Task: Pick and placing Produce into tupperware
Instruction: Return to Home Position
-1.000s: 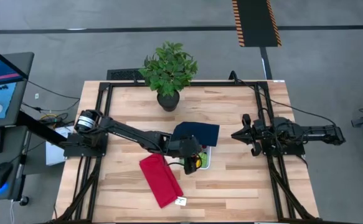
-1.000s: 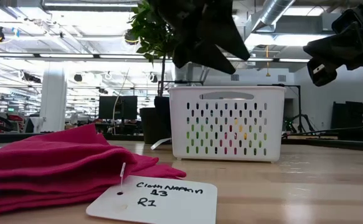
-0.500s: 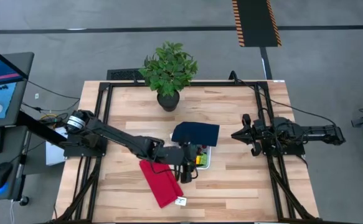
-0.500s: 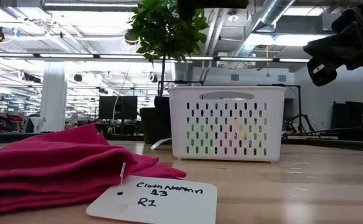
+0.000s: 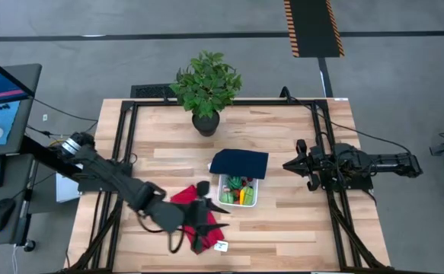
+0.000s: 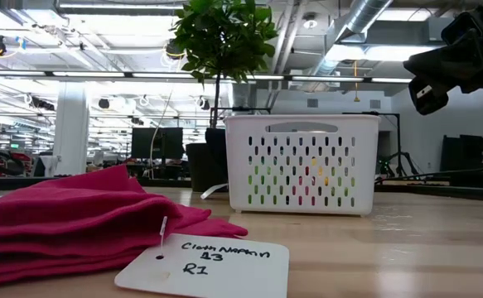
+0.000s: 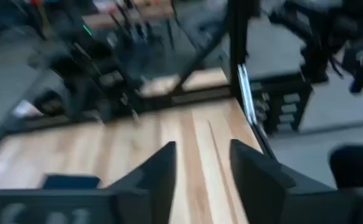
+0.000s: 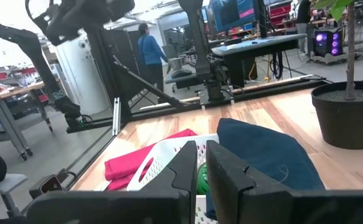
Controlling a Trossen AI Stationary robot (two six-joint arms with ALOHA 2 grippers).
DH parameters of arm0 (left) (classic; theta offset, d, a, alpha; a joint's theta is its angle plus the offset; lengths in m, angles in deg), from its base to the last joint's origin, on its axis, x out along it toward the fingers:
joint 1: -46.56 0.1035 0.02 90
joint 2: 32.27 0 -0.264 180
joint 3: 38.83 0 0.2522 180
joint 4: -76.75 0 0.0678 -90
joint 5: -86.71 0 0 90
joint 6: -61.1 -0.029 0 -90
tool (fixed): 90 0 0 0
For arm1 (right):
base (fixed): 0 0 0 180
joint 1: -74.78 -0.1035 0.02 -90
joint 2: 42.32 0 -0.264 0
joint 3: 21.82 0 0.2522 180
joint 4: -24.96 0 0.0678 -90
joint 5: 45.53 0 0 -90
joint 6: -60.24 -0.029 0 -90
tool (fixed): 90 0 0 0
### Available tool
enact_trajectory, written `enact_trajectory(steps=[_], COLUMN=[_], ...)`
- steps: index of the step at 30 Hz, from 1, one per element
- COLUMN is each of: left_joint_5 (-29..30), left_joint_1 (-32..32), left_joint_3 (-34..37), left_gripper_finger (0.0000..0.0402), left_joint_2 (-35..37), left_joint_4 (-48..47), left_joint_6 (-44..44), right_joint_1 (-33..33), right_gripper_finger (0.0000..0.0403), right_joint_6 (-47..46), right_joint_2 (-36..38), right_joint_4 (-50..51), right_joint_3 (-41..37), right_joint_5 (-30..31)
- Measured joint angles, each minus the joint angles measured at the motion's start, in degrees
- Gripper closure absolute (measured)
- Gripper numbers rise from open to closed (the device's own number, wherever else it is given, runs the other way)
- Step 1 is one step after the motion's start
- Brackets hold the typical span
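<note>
The tupperware (image 5: 228,199) is a small white slotted container near the table's middle, seen side-on in the low view (image 6: 301,163). Produce (image 5: 239,190) lies inside it: green, orange and red pieces, with a green piece (image 8: 200,178) showing in the right wrist view. A navy cloth (image 5: 239,162) lies over the container's far side. My left gripper (image 5: 204,213) hovers open over the red cloth, left of the container, with nothing between its fingers (image 7: 200,165). My right gripper (image 5: 290,164) waits shut at the table's right side, raised (image 6: 440,70).
A red folded cloth (image 5: 195,221) with a white tag (image 5: 222,246) lies near the front edge, left of the container. A potted plant (image 5: 206,91) stands at the far edge. Bare wood stretches between the container and the right arm.
My left arm has drawn back from above the container toward the table's near-left, ending over the red cloth, and has left the low view. The container and the produce in it have stayed where they were.
</note>
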Motion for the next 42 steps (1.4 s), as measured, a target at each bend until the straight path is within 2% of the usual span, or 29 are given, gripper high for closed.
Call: enact_trajectory(steps=[3,5,6,11,16,21,23,26,30,35,39,42], left_joint_5=[5.0,4.7,3.1,-11.1,-12.4,-17.9,-16.6,-10.8,-2.6,1.8,8.4,8.1], left_joint_1=[-3.0,-3.9,-4.0,-0.6,2.7,4.7,4.8,4.8,3.9,3.9,2.0,0.1], left_joint_3=[2.2,5.3,7.2,18.2,28.9,41.8,47.6,54.9,61.1,65.4,70.1,73.6], left_gripper_finger=[0.0317,0.0371,0.0386,0.0399,0.0401,0.0401,0.0401,0.0401,0.0401,0.0401,0.0401,0.0401], left_joint_2=[2.2,3.2,3.9,6.2,8.4,14.7,17.4,20.8,26.3,32.1,38.8,44.4], left_joint_4=[3.8,8.1,10.6,28.8,43.8,54.8,61.7,68.9,69.4,68.7,66.9,67.1], left_joint_6=[-3.2,-5.4,-6.0,-8.7,-9.2,-11.0,-10.9,-9.6,-12.6,-12.3,-12.5,-14.1], right_joint_1=[0.0,0.0,0.0,0.0,0.0,0.0,0.0,0.0,0.0,0.0,0.0,0.0], right_gripper_finger=[0.0344,0.0344,0.0344,0.0344,0.0344,0.0344,0.0344,0.0344,0.0344,0.0344,0.0344,0.0344], right_joint_6=[0.0,0.0,0.0,0.0,0.0,0.0,0.0,0.0,0.0,0.0,0.0,0.0], right_joint_2=[0.0,0.0,0.0,0.0,0.0,0.0,0.0,0.0,0.0,0.0,0.0,0.0], right_joint_4=[0.0,0.0,0.0,0.0,0.0,0.0,0.0,0.0,0.0,0.0,0.0,0.0], right_joint_3=[0.0,0.0,0.0,0.0,0.0,0.0,0.0,0.0,0.0,0.0,0.0,0.0], right_joint_5=[0.0,0.0,0.0,0.0,0.0,0.0,0.0,0.0,0.0,0.0,0.0,0.0])
